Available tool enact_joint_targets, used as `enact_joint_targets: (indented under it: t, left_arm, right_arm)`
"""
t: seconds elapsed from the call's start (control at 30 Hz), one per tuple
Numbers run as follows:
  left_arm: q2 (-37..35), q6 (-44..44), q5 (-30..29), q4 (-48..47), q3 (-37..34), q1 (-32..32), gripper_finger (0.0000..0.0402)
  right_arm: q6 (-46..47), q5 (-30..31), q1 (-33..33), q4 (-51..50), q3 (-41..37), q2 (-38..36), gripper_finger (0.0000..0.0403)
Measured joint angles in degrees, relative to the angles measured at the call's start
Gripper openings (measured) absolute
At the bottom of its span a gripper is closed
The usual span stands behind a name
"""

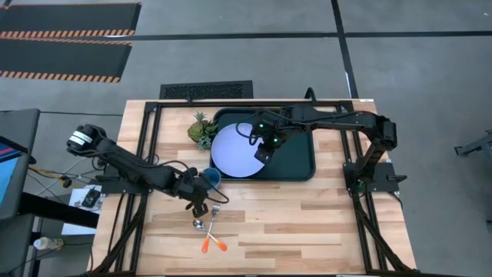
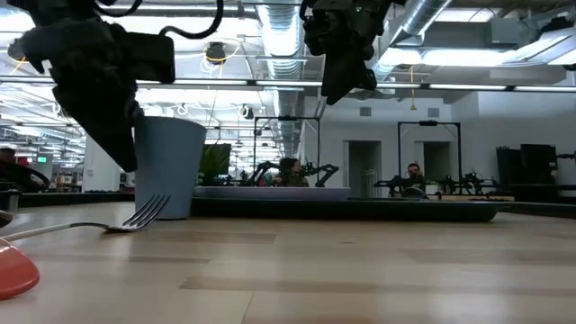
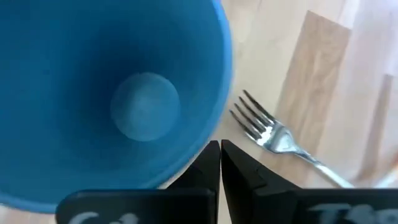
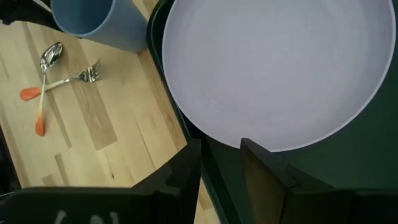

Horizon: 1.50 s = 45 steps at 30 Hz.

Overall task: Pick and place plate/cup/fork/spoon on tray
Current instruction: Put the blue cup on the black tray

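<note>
The pale lavender plate (image 1: 234,151) lies in the left end of the dark tray (image 1: 296,158). My right gripper (image 4: 221,155) is partly open and hangs well above the plate's right rim (image 1: 264,148), touching nothing. The blue cup (image 1: 211,178) stands upright on the wood in front of the tray. My left gripper (image 3: 220,163) is shut just outside the cup's wall, on its near side (image 1: 198,201). The fork (image 4: 87,74) and the spoon (image 4: 50,56), both orange-handled, lie crossed on the table in front of the cup. My left gripper has its shut fingers (image 3: 205,168) right beside the cup's outer wall (image 3: 186,163), below the rim, slanting down from the table's left. I cannot tell whether they touch the cup. The cup stands upright on the table (image 2: 166,166).
A green-yellow pineapple ornament (image 1: 201,129) stands at the tray's far left corner. The fork's tines (image 3: 255,121) lie close to my left gripper. Bare wood stretches to the right of the cutlery and in front of the tray.
</note>
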Motion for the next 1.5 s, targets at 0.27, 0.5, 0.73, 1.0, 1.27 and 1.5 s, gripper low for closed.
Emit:
enact_joint_targets:
  t: [0.27, 0.5, 0.73, 1.0, 1.27, 1.5]
  left_arm:
    - [-6.8, -12.3, -4.8, -13.1, 2.6, -5.6, 0.0000]
    - [-5.9, -23.7, -19.6, -30.5, 2.5, -4.9, 0.0000]
    - [-5.9, -16.0, -24.6, -17.7, 2.5, -2.4, 0.0000]
    - [-2.6, -16.5, -22.4, -9.5, 2.5, -1.9, 0.0000]
    - [5.6, -10.6, -17.2, 3.9, 2.5, -0.5, 0.0000]
    - [7.3, -1.5, -15.1, 11.8, 2.5, 2.1, 0.0000]
  right_arm:
    - [0.0, 0.0, -0.1, 0.1, 0.0, 0.0, 0.0134]
    - [0.0, 0.0, 0.0, 0.2, 0.0, 0.0, 0.0134]
    - [1.0, 0.0, 0.0, 0.2, 0.0, 0.0, 0.0132]
    - [1.0, 0.0, 0.9, 0.3, 0.0, 0.0, 0.0133]
    - [1.0, 0.0, 3.0, 3.1, 0.0, 0.0, 0.0137]
    - [0.6, 0.0, 6.8, 9.0, 0.0, 0.0, 0.0184]
